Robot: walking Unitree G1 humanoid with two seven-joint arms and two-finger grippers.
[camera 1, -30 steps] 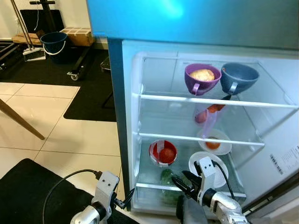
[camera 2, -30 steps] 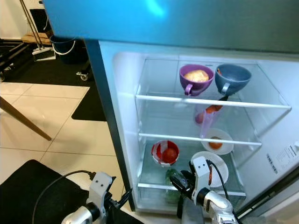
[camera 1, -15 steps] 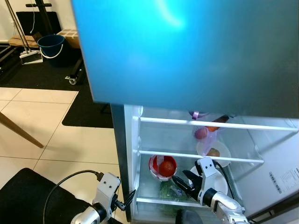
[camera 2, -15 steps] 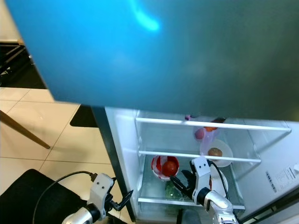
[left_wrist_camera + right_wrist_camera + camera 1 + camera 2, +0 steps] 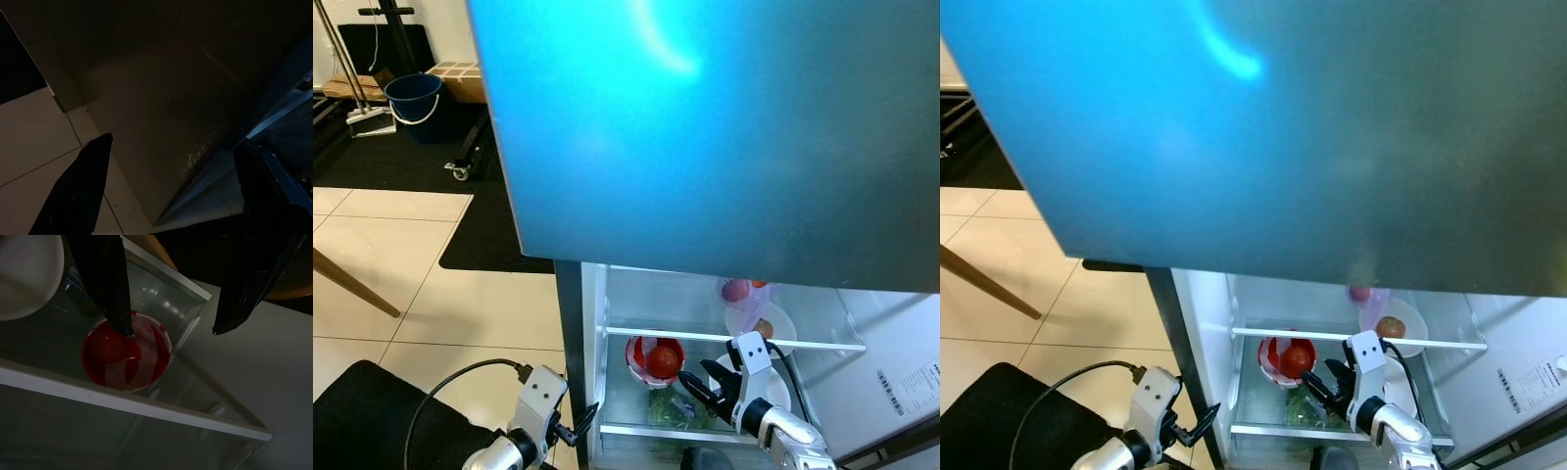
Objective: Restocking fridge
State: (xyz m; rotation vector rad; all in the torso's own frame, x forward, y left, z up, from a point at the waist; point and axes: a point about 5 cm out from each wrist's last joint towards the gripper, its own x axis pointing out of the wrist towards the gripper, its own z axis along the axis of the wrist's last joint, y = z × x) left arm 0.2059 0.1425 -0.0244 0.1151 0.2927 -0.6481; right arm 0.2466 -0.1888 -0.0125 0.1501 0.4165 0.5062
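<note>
The fridge [image 5: 597,392] stands open, its lower shelves in sight below a big blue panel [image 5: 705,127]. A red bowl [image 5: 654,358] holding a tomato sits on the bottom glass shelf, with green vegetables [image 5: 668,411] just in front. My right gripper [image 5: 697,382] is open inside the fridge, right of the bowl; the right wrist view looks down its fingers [image 5: 115,289] at the red bowl [image 5: 126,358]. My left gripper [image 5: 582,421] hangs open, low by the fridge's left wall. A white plate [image 5: 777,392] lies behind the right wrist.
A white plate with a fruit [image 5: 762,323] and a purple item [image 5: 736,290] sit on the shelf above. A blue bucket [image 5: 414,98] and black mat [image 5: 499,196] lie at the back left. A wooden leg [image 5: 352,284] crosses the tiled floor.
The view has shifted, so the blue panel now covers the top shelf and its two bowls. My right gripper stays by the red bowl; the left stays low.
</note>
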